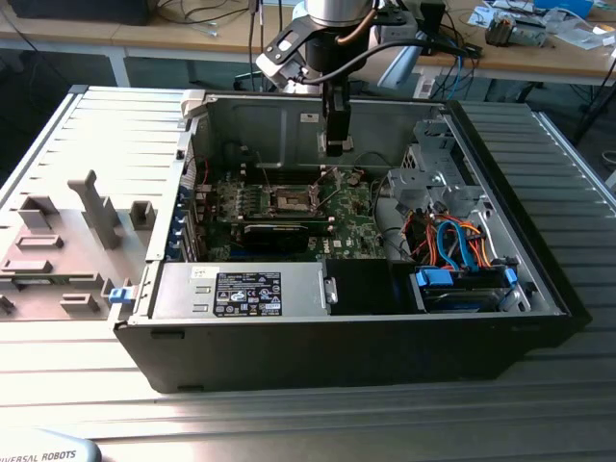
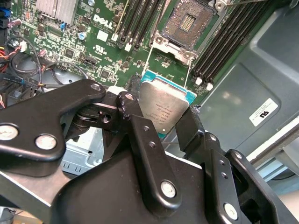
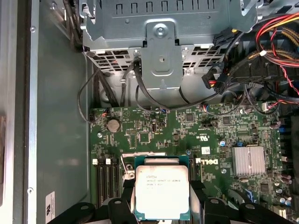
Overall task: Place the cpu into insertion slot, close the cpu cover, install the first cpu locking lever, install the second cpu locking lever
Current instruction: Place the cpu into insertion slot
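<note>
On the exterior view's left we've got a grey tray (image 1: 58, 241) of moulded holders, then the open PC case (image 1: 289, 358) lying on its side. Inside, the labelled power supply (image 1: 241, 289) sits at the near side. The green motherboard (image 1: 356, 226) is behind it, and its socket (image 1: 292, 199) is uncovered. The gripper (image 1: 335, 144) hangs over the board, a bit right of the socket, with 2 fingers (image 2: 140, 126) clenched on the cpu (image 2: 163, 108). In the second wrist view the cpu is up off the board, not in the socket. Blue and orange cables (image 1: 462, 245) fill the right end.
</note>
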`<state>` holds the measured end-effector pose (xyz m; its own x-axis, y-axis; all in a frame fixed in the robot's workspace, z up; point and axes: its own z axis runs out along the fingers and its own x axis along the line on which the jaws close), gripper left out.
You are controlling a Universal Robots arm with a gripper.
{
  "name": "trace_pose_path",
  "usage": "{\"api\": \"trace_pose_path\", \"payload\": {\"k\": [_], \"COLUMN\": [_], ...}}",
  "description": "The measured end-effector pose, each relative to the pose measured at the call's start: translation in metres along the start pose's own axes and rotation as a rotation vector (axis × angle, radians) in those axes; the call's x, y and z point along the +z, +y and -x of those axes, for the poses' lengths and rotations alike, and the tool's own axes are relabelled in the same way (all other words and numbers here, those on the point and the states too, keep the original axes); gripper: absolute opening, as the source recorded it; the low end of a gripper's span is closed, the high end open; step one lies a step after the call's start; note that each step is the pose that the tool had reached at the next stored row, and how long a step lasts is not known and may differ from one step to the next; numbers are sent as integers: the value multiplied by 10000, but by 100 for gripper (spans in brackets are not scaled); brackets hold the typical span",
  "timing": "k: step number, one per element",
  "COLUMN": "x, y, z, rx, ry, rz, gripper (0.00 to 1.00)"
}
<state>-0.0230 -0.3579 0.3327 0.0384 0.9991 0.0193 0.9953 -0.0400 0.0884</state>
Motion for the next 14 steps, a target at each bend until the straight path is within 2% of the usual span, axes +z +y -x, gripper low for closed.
{"api": "trace_pose_path", "payload": {"k": [14], "x": [0], "y": [0], "z": [0], "rx": [148], "ry": [-13], "rz": [3], "gripper": [54]}}
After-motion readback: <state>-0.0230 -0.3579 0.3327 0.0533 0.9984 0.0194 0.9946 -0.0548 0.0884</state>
